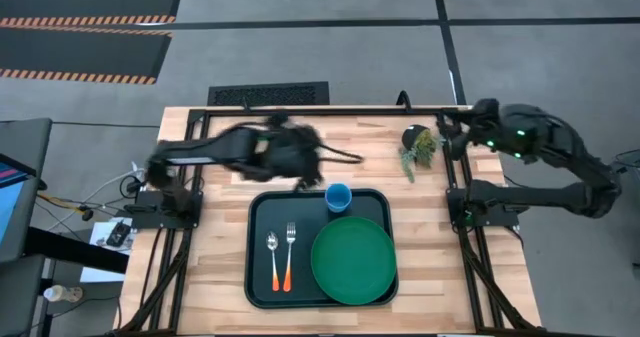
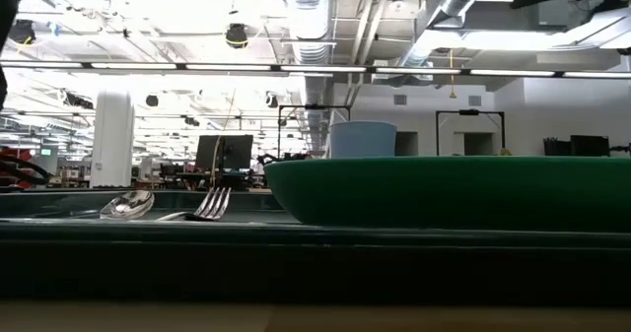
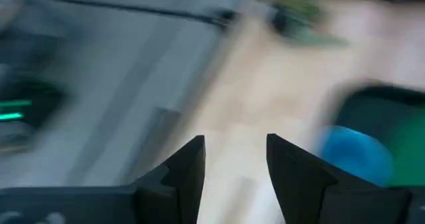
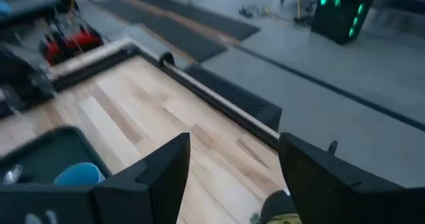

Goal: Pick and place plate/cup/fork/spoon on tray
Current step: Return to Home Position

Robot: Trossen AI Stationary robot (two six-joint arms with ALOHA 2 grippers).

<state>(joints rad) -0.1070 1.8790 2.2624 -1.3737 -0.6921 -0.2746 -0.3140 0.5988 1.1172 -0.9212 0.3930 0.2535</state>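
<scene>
Tray (image 1: pixel 258 222) on wooden table (image 1: pixel 210 277), grey floor (image 1: pixel 350 47) around, left gripper (image 3: pixel 234 144) seemingly parted

We find a small dark pot with a green plant (image 1: pixel 418 145) at 1 o'clock on the wooden table (image 1: pixel 220 227). Black floor mats (image 1: pixel 85 22) with striped edges lie at 10 o'clock.

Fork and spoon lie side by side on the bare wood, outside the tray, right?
Not quite. The high view shows the fork and spoon side by side inside the tray, in its left part beside the green plate, not on the wooden table.
</scene>
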